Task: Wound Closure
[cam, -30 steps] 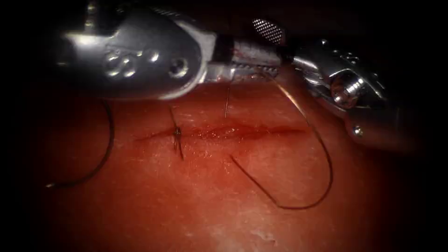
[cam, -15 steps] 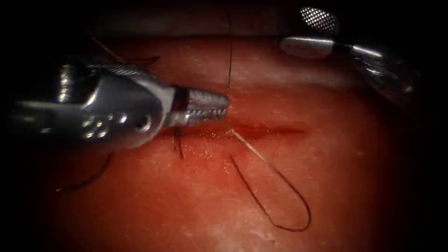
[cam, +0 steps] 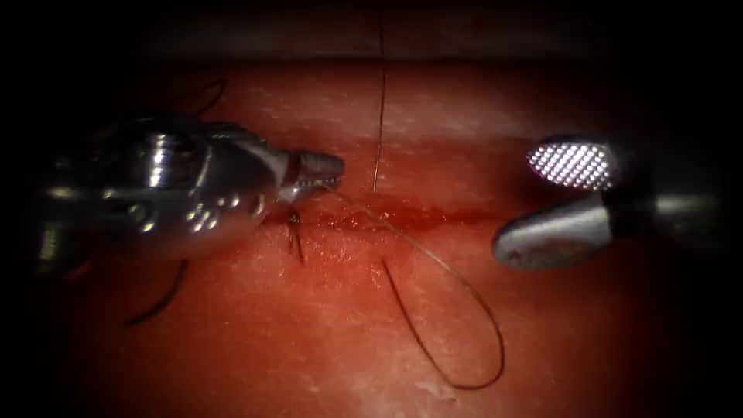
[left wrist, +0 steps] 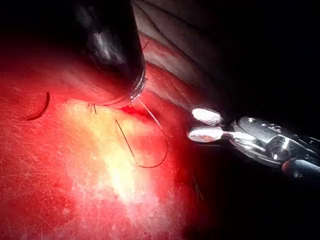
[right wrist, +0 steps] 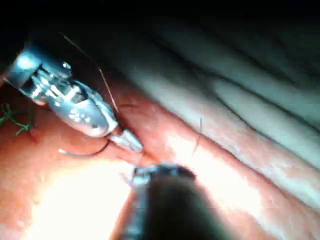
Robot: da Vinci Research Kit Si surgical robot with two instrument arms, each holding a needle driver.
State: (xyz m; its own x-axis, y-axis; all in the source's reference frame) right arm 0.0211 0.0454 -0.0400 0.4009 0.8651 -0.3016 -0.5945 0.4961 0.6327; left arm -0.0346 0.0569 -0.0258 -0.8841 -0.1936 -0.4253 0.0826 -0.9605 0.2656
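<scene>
The left pincer (cam: 329,174) sits clamped on the thread (cam: 433,259) just above the cut (cam: 402,218), at about 10 o'clock from the centre of the endoscope view. From that grip the strand runs down and right across the cut, swings round in a loose loop (cam: 495,364) toward 5 o'clock and climbs back to the tissue (cam: 309,340) below the cut. A thin, straight, pale line (cam: 379,116) rises toward 12 o'clock; it is more thread. The right pincer (cam: 542,203) hangs at 3 o'clock, beyond the cut's right end, jaws wide and holding nothing. A finished knot (cam: 294,224) with short tails marks the cut's left part, and the curved needle lies at 8 o'clock.

The risks, as judged from here: a hard pull by the left tool could drag the strand through the soft edge of the cut, and the slack loop could snag on itself or on the open right jaws. A weak grip could let the thread slip.
</scene>
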